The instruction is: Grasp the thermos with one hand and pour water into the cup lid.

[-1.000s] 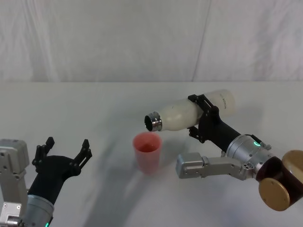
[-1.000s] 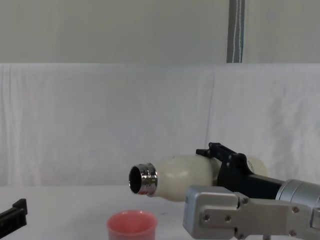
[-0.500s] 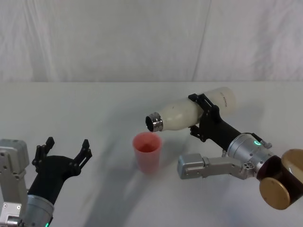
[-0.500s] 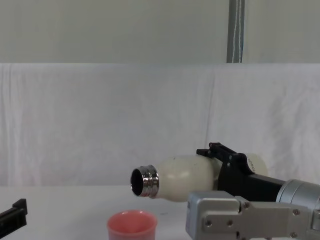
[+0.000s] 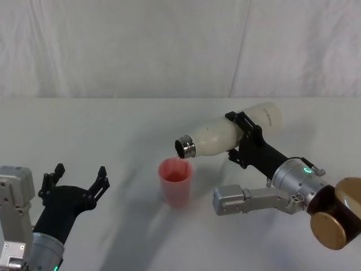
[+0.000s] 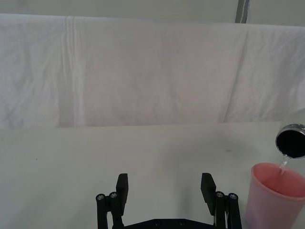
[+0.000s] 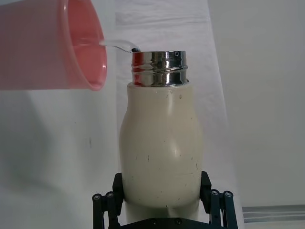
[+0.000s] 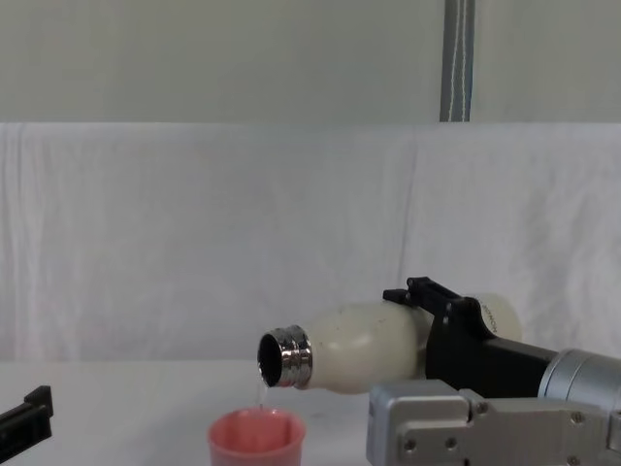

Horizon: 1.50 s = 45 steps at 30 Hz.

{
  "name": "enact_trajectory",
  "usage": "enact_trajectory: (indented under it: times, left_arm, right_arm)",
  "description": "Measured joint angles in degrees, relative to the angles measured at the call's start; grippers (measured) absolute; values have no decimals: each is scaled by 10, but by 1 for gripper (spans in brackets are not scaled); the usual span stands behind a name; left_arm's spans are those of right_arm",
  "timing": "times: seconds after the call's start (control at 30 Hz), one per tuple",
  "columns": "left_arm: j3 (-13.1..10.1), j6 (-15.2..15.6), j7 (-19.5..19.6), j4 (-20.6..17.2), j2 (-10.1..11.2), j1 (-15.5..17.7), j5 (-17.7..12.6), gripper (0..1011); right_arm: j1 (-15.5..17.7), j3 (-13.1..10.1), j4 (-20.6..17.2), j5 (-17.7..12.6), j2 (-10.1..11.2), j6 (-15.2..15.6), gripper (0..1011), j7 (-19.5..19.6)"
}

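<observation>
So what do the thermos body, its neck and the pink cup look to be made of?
The thermos body looks like metal under a matte cream coating, though that is a guess: a soft sheen, tiny dark specks. Its neck is bare polished steel, mirror-bright with thread ridges. The cup lid seems plastic: salmon pink, smooth, with a thin rim. The right gripper clamps the body.

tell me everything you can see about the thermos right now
The thermos is a tall cream-white matte bottle with rounded shoulders and a shiny threaded steel neck, uncapped. It is held off the table, tipped nearly level with its mouth angled down above the pink cup lid. The right gripper clamps its body with black jaws. A thin stream of water runs from the mouth into the cup lid.
</observation>
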State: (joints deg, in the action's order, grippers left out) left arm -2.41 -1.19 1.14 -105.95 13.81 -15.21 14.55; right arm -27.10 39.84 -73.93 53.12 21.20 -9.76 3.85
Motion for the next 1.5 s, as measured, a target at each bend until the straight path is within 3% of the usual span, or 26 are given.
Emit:
enact_trajectory:
  times: [1.5]
  left_arm:
    - [0, 0, 0, 0, 0, 0, 0, 1001]
  right_arm:
    - [-10, 8, 17, 8, 4, -7, 956, 15]
